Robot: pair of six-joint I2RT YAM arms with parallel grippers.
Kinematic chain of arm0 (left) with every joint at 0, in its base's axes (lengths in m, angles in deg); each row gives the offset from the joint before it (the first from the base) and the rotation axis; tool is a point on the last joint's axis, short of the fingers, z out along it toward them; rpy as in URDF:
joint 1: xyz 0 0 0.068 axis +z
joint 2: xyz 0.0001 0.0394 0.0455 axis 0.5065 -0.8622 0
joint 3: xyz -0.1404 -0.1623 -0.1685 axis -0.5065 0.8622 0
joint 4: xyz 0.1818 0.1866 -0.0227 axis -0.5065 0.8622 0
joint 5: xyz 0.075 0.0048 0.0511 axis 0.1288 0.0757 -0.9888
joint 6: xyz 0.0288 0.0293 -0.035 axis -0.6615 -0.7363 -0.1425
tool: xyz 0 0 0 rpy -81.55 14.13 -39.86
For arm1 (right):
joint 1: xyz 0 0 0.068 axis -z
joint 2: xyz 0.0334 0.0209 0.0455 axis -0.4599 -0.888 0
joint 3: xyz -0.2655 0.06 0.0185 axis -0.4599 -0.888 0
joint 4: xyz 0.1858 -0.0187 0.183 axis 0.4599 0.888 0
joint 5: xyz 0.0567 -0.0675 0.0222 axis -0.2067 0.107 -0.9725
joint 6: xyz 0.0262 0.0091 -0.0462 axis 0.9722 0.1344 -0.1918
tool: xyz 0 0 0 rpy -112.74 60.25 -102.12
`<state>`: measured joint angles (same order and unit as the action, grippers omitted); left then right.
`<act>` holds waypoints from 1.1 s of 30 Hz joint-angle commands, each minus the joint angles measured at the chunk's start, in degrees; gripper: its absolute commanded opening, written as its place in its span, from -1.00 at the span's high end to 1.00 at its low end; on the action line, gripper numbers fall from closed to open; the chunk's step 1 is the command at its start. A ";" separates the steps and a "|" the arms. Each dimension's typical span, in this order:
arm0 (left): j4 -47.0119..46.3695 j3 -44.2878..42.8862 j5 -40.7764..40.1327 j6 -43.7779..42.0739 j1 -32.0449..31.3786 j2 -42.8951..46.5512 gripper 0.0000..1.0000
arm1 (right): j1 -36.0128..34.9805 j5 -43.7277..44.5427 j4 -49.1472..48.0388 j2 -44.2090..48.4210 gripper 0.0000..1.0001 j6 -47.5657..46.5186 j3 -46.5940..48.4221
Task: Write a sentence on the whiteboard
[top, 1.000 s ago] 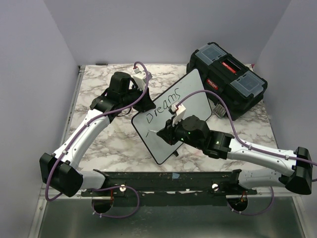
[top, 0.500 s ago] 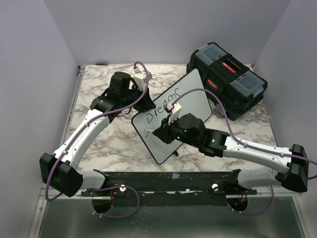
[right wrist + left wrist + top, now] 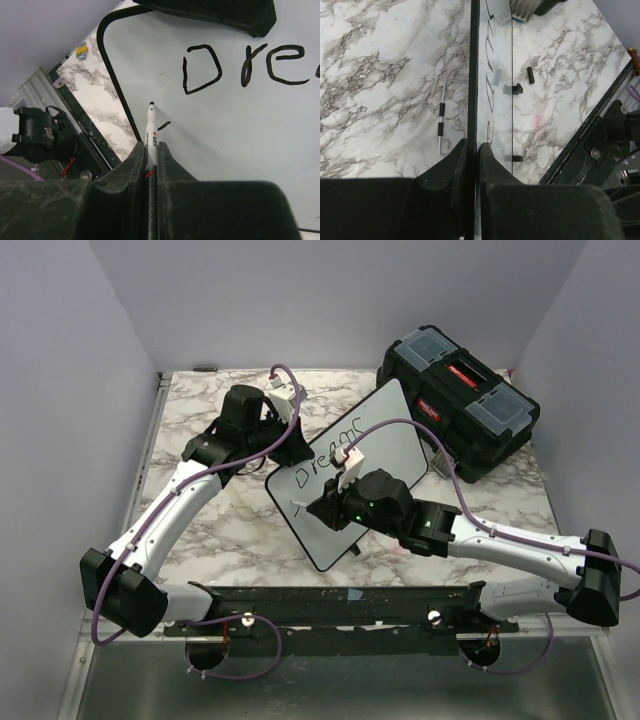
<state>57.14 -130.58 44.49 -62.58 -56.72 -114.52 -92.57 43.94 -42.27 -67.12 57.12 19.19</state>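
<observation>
Right hand (image 3: 150,150) is pressed together on a black-and-white marker (image 3: 151,132), pinched btwn both fingers w/ the tip pointing out over the whiteboard (image 3: 240,130). The tip sits on the near-left part of the board, below the "D"; can't tell if it touches. A short black dash lies just beside the barrel. Left hand (image 3: 472,147) is closed tight on the board's far-left edge, one finger each side of the thin black rim. The whiteboard (image 3: 390,425) is mid-worktop, angled, far-right corner just beside the toolbox (image 3: 460,400). Of the sentence (image 3: 330,455) only "Dreams" shows, running along the far side of the board; wrist view catches just "Dre". On the board's back side a bent wire leg (image 3: 441,125) w/ black sleeves rests on the marble worktop (image 3: 190,400). Toolbox is at far right: black, red handle, lid shut, two small clear-lidded bins in the lid, contents not legible.
</observation>
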 commanded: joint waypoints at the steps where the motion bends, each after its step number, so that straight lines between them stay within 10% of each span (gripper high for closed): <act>1: 7.88 1.94 -3.77 -4.24 -1.84 -1.79 1.00 | 0.03 1.51 0.14 -0.24 0.99 0.17 -0.96; 33: 8.07 1.95 -4.15 -4.38 -2.06 -2.03 1.00 | 0.01 4.29 2.91 5.90 0.99 1.82 -8.37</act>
<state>57.10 -130.60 44.40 -62.56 -56.85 -114.52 -92.57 45.27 -40.11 -61.94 59.07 9.93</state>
